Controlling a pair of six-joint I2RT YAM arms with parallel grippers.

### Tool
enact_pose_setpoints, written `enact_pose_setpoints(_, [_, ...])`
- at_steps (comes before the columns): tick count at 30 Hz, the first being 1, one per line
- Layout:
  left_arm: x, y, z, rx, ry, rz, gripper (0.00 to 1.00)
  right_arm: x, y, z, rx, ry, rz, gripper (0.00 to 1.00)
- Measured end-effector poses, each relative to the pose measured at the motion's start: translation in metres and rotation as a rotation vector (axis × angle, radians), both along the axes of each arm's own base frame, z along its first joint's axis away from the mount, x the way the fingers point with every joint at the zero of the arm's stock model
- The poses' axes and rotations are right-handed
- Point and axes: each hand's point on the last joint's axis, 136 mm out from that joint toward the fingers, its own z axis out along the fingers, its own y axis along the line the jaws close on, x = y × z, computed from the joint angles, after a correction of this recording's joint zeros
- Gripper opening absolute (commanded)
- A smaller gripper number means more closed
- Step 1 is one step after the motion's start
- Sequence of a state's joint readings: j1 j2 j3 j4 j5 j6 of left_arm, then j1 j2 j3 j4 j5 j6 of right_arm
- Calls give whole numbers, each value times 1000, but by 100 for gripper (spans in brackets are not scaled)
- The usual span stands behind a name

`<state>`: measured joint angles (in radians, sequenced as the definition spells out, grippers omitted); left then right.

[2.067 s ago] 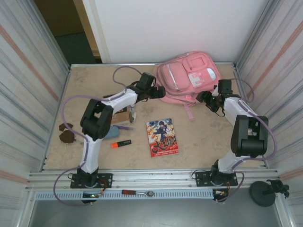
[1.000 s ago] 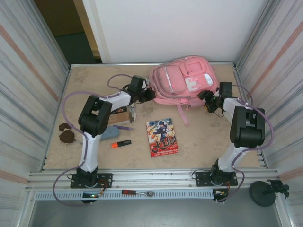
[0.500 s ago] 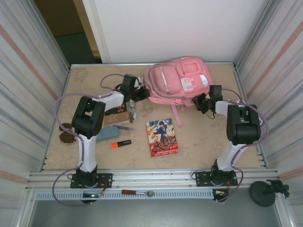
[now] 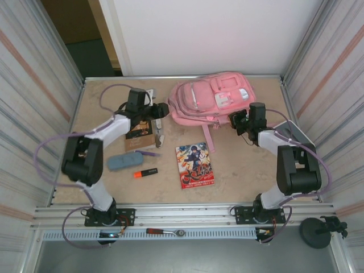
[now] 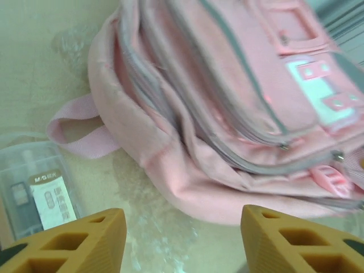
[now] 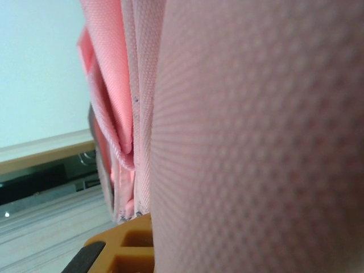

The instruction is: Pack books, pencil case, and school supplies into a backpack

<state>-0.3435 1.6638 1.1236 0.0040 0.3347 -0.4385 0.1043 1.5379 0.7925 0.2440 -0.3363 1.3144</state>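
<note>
pink backpack point(image 4: 213, 99) lying rear, red comic point(image 4: 195, 165) before it

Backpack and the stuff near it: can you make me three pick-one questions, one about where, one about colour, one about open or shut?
1. Where is the comic? A inside the backpack; B flat on the table; C leaning on the wall.
2. What colour is the marker? A green; B white; C orange and black.
3. The left gripper is: A open, empty; B shut tight; C shut on the comic.
Answers: B, it lies on the table near the backpack; C, orange with a black end; A, its fingers stand apart, nothing between.
</note>
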Motion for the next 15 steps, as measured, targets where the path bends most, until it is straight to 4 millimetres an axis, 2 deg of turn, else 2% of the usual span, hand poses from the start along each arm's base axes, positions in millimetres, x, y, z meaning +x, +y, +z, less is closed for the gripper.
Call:
enact_pose_setpoints(3, [-34,-14,18,-5,-87,-66,60,-2,6,15,6,-32,-6,3])
enact_pose_setpoints(6, [-73,-62,15,16,-135,-218,60,-4,10,25,4,-53,-5,3])
enact_pose_setpoints(8, [-98,-98,6,44,-157,-324,58,-5,13,28,-1,-61,-5,3])
enact_pose_setpoints(10, [-117,-127,-5,76,-165,-404,54,-7,15,30,-3,-63,-1,3])
enact_pose_setpoints(12, [-124,-147,-15,108,-171,-448,49,-7,16,29,-6,-60,0,3])
enact_pose_setpoints(15, [-115,-166,-27,158,-185,-447,44,-9,18,26,-13,-50,-1,3])
